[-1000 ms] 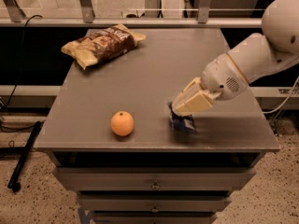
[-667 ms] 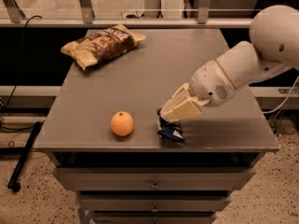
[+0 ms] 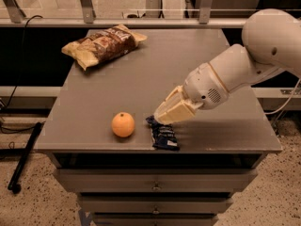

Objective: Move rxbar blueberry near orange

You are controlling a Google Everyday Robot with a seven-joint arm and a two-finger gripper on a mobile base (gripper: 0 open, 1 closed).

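Observation:
The rxbar blueberry [image 3: 163,135] is a dark navy bar that rests on the grey table [image 3: 141,84] near its front edge, just right of the orange [image 3: 123,125]. A small gap separates bar and orange. My gripper [image 3: 161,119] reaches in from the right, low over the table. Its cream fingers [image 3: 173,111] are opening at the bar's far end. The white arm [image 3: 235,69] stretches back to the upper right.
A brown-and-tan chip bag [image 3: 103,44] lies at the table's back left. Drawers [image 3: 155,185] sit under the table's front edge. A metal rail [image 3: 141,20] runs behind the table. A black pole [image 3: 26,157] leans on the floor at left.
My gripper has moved left and toward the front edge, bringing the blue bar with it. The bar now lies much closer to the orange. The orange and chip bag have not moved.

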